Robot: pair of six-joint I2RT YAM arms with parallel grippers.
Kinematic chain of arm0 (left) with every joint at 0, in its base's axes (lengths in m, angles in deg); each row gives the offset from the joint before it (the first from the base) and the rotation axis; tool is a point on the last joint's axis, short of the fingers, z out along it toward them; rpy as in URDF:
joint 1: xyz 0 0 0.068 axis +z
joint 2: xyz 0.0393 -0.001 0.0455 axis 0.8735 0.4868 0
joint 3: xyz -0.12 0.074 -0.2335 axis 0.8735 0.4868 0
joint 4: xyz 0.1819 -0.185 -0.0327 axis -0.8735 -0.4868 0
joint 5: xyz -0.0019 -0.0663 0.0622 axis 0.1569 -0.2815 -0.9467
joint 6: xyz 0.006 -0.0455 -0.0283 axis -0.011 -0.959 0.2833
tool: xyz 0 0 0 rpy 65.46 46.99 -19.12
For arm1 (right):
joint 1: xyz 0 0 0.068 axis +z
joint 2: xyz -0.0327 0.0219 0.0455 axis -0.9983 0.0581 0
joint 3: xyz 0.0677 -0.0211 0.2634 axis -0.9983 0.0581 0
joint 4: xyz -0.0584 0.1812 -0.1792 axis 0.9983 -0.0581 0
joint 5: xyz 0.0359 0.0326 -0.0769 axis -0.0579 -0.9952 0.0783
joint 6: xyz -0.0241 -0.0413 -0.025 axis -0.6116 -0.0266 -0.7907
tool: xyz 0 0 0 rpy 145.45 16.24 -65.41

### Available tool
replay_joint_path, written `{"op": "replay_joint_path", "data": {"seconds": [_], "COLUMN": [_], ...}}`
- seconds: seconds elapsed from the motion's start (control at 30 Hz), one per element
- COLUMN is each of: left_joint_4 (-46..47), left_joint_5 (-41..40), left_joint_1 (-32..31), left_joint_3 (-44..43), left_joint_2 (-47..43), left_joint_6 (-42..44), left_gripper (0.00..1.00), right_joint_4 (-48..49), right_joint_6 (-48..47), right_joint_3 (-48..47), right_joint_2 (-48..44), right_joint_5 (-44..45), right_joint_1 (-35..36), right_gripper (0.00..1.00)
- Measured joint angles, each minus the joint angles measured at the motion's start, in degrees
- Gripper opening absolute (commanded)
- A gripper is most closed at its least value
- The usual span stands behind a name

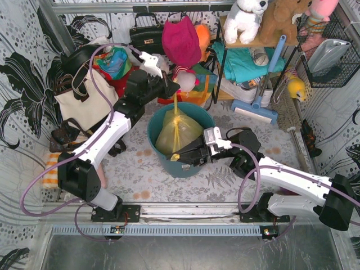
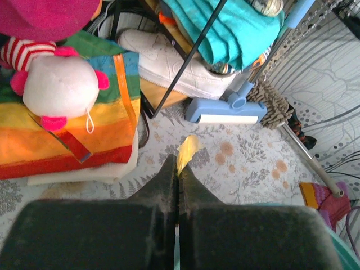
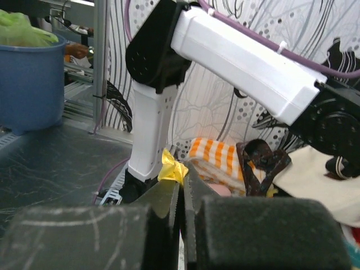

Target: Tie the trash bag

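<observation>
**Containers.** A round teal bin [image 1: 209,119] stands upright near the middle of the floral tabletop [image 1: 140,169]. The trash bag [image 1: 179,135], thin yellow-green plastic, sits inside it and fills most of the opening. Its bulk bulges above the rim. What is inside the bag cannot be made out from above. The bag is gathered at the top, and from there a thin twisted strand [image 1: 176,107] runs toward the far side of the tabletop. A cream tote bag [image 1: 84,104] with black straps stands well to the left of the bin. A wire basket [image 1: 337,79] hangs on the right wall with a pale plastic item [image 1: 328,55] in it. Behind the bin lies a rainbow-striped bag [image 2: 67,129] with a pink-and-white plush toy [image 2: 59,84] resting on it.

**Left arm.** It reaches forward from its base and bends inward past the far rim of the bin. The left hand [image 1: 173,89] is clenched on the end of the strand. In the wrist view the fingers [image 2: 163,185] are pressed together, and a yellow tip of plastic [image 2: 188,149] pokes out between them.

**Right arm.** It is folded low and points leftward across the near rim of the bin. The right hand [image 1: 179,156] is clamped on a second bit of the trash bag at that rim. In its wrist view a crumpled yellow tab [image 3: 171,169] is pinched between the closed fingers [image 3: 160,194].
</observation>
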Motion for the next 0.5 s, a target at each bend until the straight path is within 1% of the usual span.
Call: {"op": "replay_joint_path", "data": {"seconds": [0.17, 0.23, 0.3, 0.4, 0.5], "left_joint_4": [-4.2, -5.0, -4.9, -4.4, -3.2], "left_joint_5": [0.1, 0.5, 0.8, 1.1, 1.6], "left_joint_1": [0.0, 0.0, 0.0, 0.0, 0.0], "left_joint_3": [-8.6, -12.3, -14.2, -13.9, -10.3], "left_joint_2": [1.8, 2.1, 2.2, 2.5, 3.5], "left_joint_6": [1.3, 1.7, 2.0, 2.1, 1.7], "left_gripper": [0.0, 0.0, 0.0, 0.0, 0.0], "right_joint_4": [0.5, 2.5, 3.9, 5.4, 6.6], "right_joint_6": [3.1, 5.5, 7.3, 8.1, 9.4], "right_joint_3": [-6.5, -7.2, -7.0, -4.0, 1.4], "right_joint_2": [3.0, 3.5, 3.5, 2.4, 1.3], "right_joint_5": [-4.2, -5.5, -6.6, -6.9, -6.7], "right_joint_1": [-0.6, -0.8, -0.9, -0.9, -0.9], "right_gripper": [0.0, 0.0, 0.0, 0.0, 0.0]}}
